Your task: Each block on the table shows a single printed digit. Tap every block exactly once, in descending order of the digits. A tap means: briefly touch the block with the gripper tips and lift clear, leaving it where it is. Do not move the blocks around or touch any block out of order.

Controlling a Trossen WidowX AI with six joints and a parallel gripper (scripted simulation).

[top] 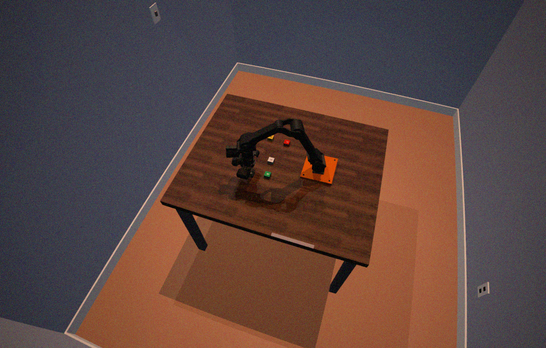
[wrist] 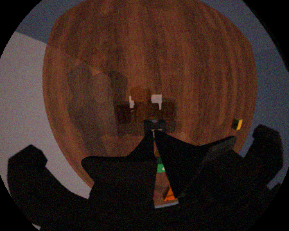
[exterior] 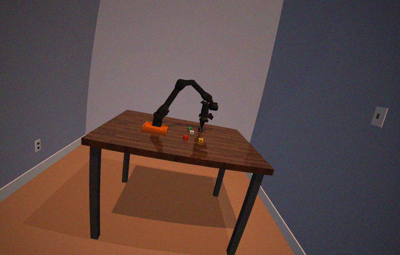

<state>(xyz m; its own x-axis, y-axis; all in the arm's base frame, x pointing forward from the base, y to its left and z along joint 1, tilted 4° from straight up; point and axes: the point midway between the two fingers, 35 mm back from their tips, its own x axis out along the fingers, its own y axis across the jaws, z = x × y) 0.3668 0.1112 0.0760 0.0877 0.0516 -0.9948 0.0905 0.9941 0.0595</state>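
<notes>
My gripper (exterior: 201,127) (wrist: 152,133) is shut with nothing between its fingers. Its tips are at or just above the black block (exterior: 200,130) (wrist: 155,124); contact cannot be told, and the arm mostly hides that block in the top view. A green block (top: 267,174) (exterior: 189,128) (wrist: 160,168) lies on the base side of the tips. A white block (top: 271,160) (exterior: 191,132) is near the green one. A red block (top: 287,142) (exterior: 185,137) and a yellow block (top: 271,137) (exterior: 200,140) (wrist: 239,124) lie farther away. Yellow shows 2 and red looks like 7; the other digits are unclear.
The arm stands on an orange base plate (top: 331,166) (exterior: 147,126) (wrist: 171,195) on the dark wooden table (top: 344,207) (exterior: 226,152) (wrist: 196,48). The arm's shadow falls on the table around the gripper. Pale patches near the tips in the wrist view look like reflections.
</notes>
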